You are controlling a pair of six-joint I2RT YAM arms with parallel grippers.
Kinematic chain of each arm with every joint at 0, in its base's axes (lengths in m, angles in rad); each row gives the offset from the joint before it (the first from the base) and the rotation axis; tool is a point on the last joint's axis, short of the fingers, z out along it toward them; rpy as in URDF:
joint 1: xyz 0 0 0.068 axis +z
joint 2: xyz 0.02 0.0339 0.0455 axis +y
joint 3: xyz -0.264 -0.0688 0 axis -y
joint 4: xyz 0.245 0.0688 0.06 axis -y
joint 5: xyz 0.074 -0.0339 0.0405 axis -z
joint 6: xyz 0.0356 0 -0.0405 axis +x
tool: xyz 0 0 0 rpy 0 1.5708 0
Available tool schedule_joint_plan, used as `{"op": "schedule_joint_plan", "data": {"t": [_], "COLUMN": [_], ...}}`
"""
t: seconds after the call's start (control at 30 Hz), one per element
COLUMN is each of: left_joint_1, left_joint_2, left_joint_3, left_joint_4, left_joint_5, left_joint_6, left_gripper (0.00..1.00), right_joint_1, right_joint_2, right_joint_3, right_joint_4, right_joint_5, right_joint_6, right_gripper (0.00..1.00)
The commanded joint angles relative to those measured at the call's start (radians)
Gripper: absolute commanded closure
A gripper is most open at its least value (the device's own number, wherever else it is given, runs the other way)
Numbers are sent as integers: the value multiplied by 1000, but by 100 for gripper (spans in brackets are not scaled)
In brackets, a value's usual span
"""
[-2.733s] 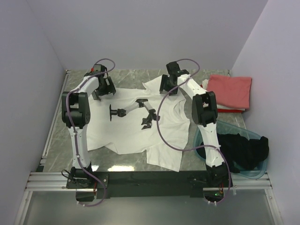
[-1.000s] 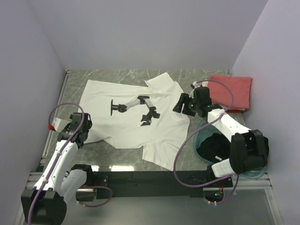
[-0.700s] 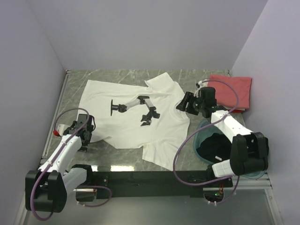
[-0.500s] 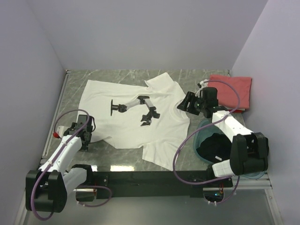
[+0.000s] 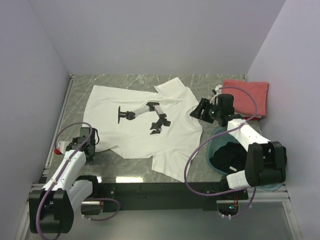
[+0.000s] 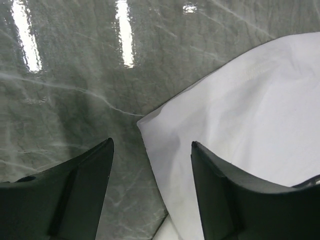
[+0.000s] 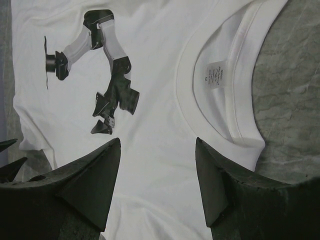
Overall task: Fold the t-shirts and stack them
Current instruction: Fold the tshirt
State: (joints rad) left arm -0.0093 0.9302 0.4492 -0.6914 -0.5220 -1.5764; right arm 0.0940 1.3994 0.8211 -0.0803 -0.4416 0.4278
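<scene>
A large white t-shirt point(image 5: 135, 130) with a dark robot-arm graphic point(image 5: 145, 115) lies spread flat on the marble table. My left gripper point(image 5: 89, 150) is open, low at the shirt's near-left corner; in the left wrist view that corner point(image 6: 150, 125) lies between the fingers point(image 6: 225, 190). My right gripper point(image 5: 201, 111) is open above the shirt's collar; the right wrist view shows the collar point(image 7: 220, 80), its label and the graphic point(image 7: 100, 65). A folded salmon-pink shirt point(image 5: 247, 96) lies at the back right on red and white ones. A black shirt point(image 5: 235, 155) lies in the teal tub.
The translucent teal tub point(image 5: 214, 145) stands at the near right beside the right arm's base. Walls close the table in at the back, left and right. Bare marble point(image 5: 75, 100) shows left of the shirt and along the front edge point(image 5: 130, 170).
Both arms came back from the shirt's far edge, which now lies spread out. Since a second ago, the left gripper moved to the near-left corner; the right gripper shifted slightly toward the collar.
</scene>
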Motion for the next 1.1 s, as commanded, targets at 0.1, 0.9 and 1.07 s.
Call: {"op": "schedule_joint_plan", "data": {"t": [0.1,0.9,1.07], "left_joint_1": [52,103,103], "left_joint_2": [27,-195,-303], "left_joint_3": [-20,58,83], "left_joint_4": [47,128,127], "left_joint_5": [-6,-128,-193], "left_joint_6": [7,334,440], "left_gripper": [38,99,99], "right_joint_1": [-11,108,292], "right_joint_2": [-14,-138,-212], "right_joint_3": [-13,15,44], "right_joint_4": [43,-73,-200], "right_joint_5": [-16,50,199], "right_joint_6": [0,8,14], "right_gripper": [32,32,32]}}
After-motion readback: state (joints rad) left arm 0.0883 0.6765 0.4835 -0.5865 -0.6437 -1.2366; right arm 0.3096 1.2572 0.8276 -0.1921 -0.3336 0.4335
